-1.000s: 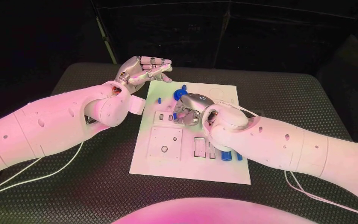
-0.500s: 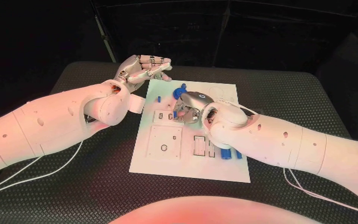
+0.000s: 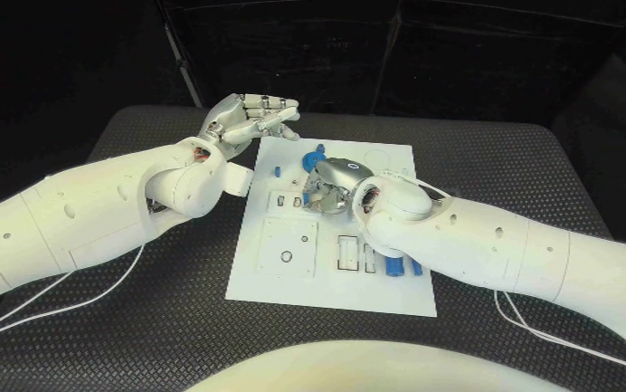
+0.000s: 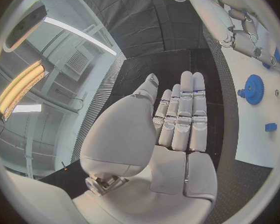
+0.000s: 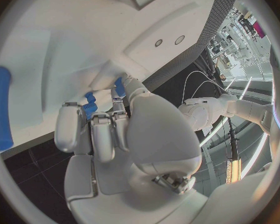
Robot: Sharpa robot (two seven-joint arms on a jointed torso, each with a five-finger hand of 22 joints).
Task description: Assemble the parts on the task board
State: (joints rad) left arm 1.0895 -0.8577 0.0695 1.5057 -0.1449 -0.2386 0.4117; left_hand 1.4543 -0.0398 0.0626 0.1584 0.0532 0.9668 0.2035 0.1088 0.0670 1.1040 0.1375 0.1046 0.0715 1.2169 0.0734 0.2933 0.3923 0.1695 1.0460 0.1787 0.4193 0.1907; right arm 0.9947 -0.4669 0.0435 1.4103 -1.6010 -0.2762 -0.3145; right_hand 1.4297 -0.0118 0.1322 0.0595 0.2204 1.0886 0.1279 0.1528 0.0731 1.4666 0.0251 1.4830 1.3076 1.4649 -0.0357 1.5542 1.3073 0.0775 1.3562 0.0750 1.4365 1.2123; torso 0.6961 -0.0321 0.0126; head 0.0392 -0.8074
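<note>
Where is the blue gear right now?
In the head view the blue gear stands near the task board's far edge, just beyond the right hand and right of the left hand.

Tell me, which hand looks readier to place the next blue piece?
Probably the right hand: it is over the task board, fingers at a blue part. The left hand is off the board's far corner, holding nothing.

Even white light fell on the head view, bright on the task board [image 3: 333, 270] and both white arms, while the backdrop behind the table [image 3: 522, 175] stayed near black. Soft shadows lay under the arms. Both wrist views were fisheye circles that bent straight edges toward the rim. Ceiling strip lamps [image 4: 18, 84] glared in the left wrist view, and the near palm looked slightly soft
</note>
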